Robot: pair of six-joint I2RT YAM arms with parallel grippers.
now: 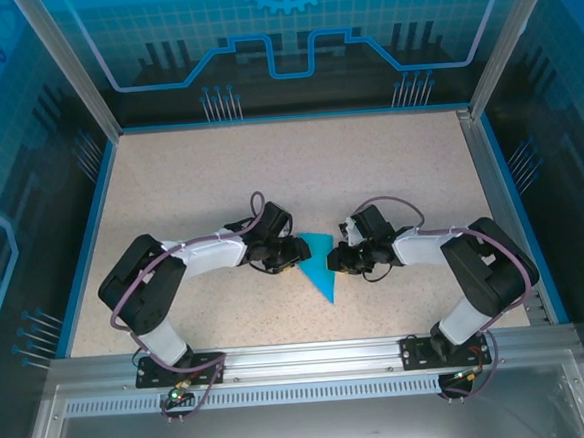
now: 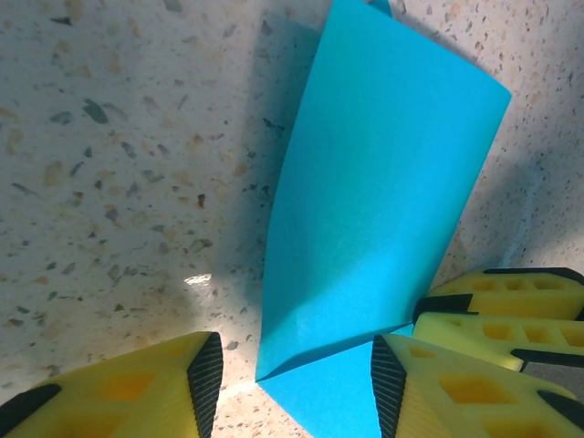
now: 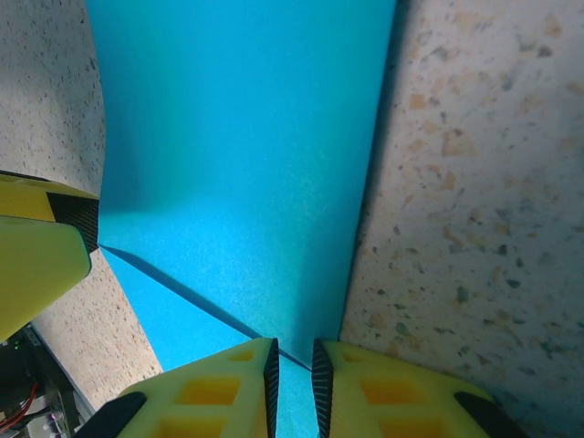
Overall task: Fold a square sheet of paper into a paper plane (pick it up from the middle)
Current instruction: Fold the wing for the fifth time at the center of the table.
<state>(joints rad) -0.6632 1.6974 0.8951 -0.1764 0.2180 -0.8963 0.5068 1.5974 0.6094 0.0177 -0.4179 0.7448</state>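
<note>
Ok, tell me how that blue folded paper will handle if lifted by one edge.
The paper is probably floppy: its thin flap bows up off the table. It looks very light, so a push would likely slide it. The crease may stiffen it lengthwise.

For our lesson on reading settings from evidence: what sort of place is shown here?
Probably a robotics lab test cell: left arm and right arm bolted to an aluminium rail, a speckled table walled by blue printed panels, folded blue paper between the arms.
</note>
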